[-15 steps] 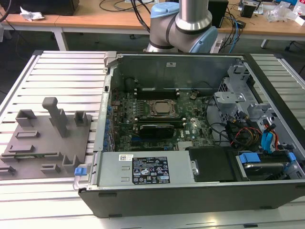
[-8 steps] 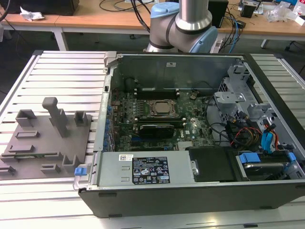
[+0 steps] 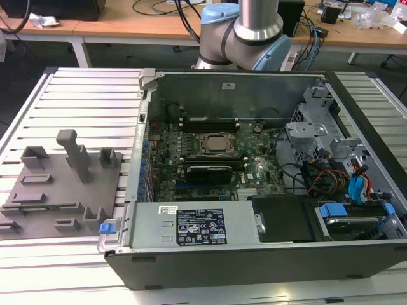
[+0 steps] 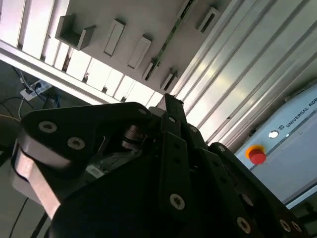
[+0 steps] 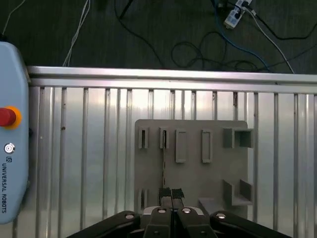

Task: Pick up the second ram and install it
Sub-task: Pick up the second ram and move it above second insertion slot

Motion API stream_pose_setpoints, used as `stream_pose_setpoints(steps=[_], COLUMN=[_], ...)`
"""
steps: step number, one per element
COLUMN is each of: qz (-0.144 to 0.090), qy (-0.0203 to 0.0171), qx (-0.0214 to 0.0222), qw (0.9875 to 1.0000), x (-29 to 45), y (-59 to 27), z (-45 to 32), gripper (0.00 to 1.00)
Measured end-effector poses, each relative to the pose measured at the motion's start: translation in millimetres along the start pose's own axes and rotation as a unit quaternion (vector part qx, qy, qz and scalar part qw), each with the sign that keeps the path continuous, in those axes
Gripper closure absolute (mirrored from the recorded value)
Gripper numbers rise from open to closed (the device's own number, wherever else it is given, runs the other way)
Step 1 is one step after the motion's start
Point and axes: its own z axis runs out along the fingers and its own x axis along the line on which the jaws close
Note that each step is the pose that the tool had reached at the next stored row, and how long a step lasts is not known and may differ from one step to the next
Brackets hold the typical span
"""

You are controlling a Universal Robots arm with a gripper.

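The second ram (image 5: 163, 159) stands on edge in the grey plastic tray (image 5: 218, 171), a thin green stick seen from straight above in the first wrist view. It also runs as a thin green line (image 4: 171, 35) between the tray's holders in the second wrist view. My gripper (image 5: 171, 193) hangs well above the tray, over the near end of the stick, and is not touching it. Its dark fingers (image 4: 171, 106) are pressed together, shut with nothing between them.
An open computer case (image 3: 254, 244) lies on the slatted aluminium table (image 3: 89, 95), with the CPU socket (image 3: 212, 143) and black memory slots (image 3: 206, 119) inside. The tray (image 3: 60, 190) sits at the exterior view's left of the case. A pendant with a red button (image 5: 6, 117) lies on the table.
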Motion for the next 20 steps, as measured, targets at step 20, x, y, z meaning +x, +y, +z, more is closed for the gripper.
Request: stream_pose_setpoints(steps=[20], qz=[0.070], qy=[-0.0032], qx=[0.0016], qw=[0.9975], x=[0.0], y=[0.0], z=[0.7], gripper=[0.64])
